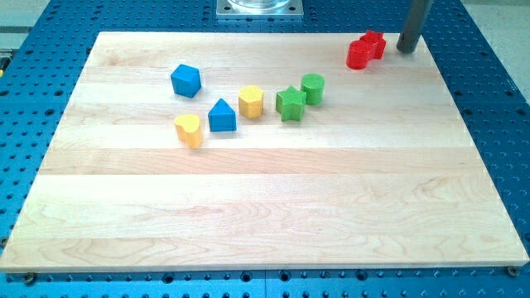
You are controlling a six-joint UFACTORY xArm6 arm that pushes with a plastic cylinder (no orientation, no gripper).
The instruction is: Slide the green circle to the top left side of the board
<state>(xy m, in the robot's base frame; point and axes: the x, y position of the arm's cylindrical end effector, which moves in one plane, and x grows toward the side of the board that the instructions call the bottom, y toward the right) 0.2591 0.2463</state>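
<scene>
Our end effector is a plain dark rod with no jaws to open or close, and it grips nothing; our tip [407, 50] sits at the table's [273, 207] far edge, up at about two o'clock from the middle. Just at its nine o'clock side we see two red blocks touching each other, the near red block [358, 55] and the far red block [373, 42]; whether the tip touches the far one we cannot tell.

The green circle [313, 88] stands well apart from our tip, down at about eight o'clock from it, near the middle of the upper half. Right against it at eight o'clock is the green star [291, 103]. Carrying on towards nine o'clock we pass the yellow hexagon [251, 102], the blue triangle [221, 116] and the yellow heart [189, 130], with the blue cube [185, 80] above them at eleven o'clock.
</scene>
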